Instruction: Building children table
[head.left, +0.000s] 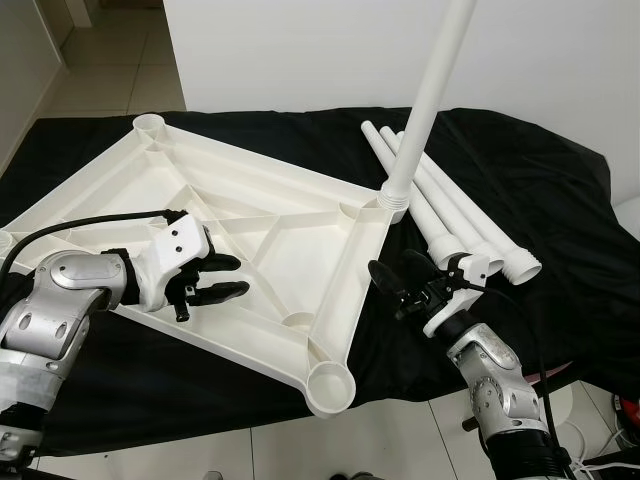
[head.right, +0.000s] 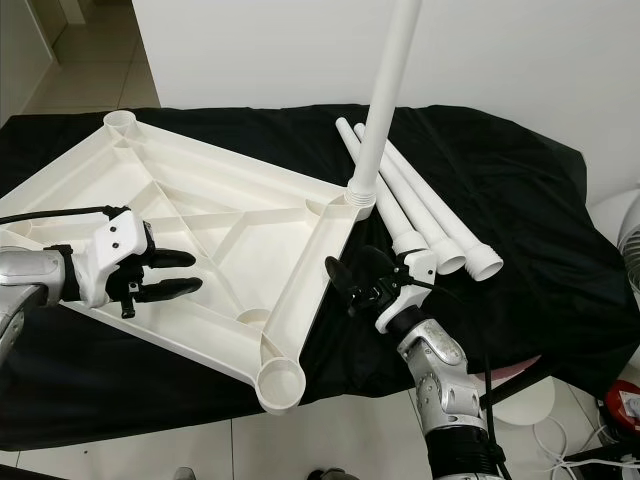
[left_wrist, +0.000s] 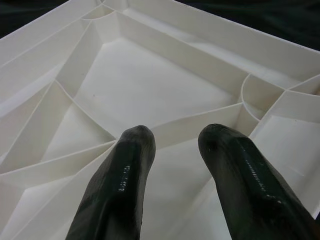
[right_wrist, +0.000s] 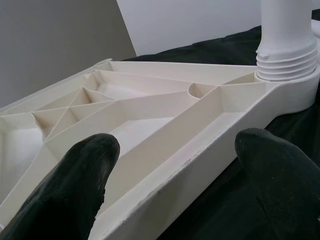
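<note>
A white plastic tabletop (head.left: 250, 215) lies upside down on a black cloth, its ribs facing up. One white leg (head.left: 425, 100) stands upright, screwed into the far right corner socket (head.left: 393, 200). Three loose legs (head.left: 450, 210) lie side by side on the cloth just right of it. My left gripper (head.left: 240, 275) hovers open over the tabletop's left ribs, holding nothing; its fingers (left_wrist: 125, 170) point across the ribbed panels. My right gripper (head.left: 388, 288) is open beside the tabletop's right edge rail, below the upright leg; that rail sits just beyond its fingers (right_wrist: 75, 170) without contact.
The black cloth (head.left: 520, 170) covers a low surface whose front edge runs just past the near corner socket (head.left: 330, 385). Another open socket (head.left: 152, 124) is at the far left corner. Tiled floor (head.left: 250, 450) lies in front, a white wall behind, cables (head.right: 590, 460) at lower right.
</note>
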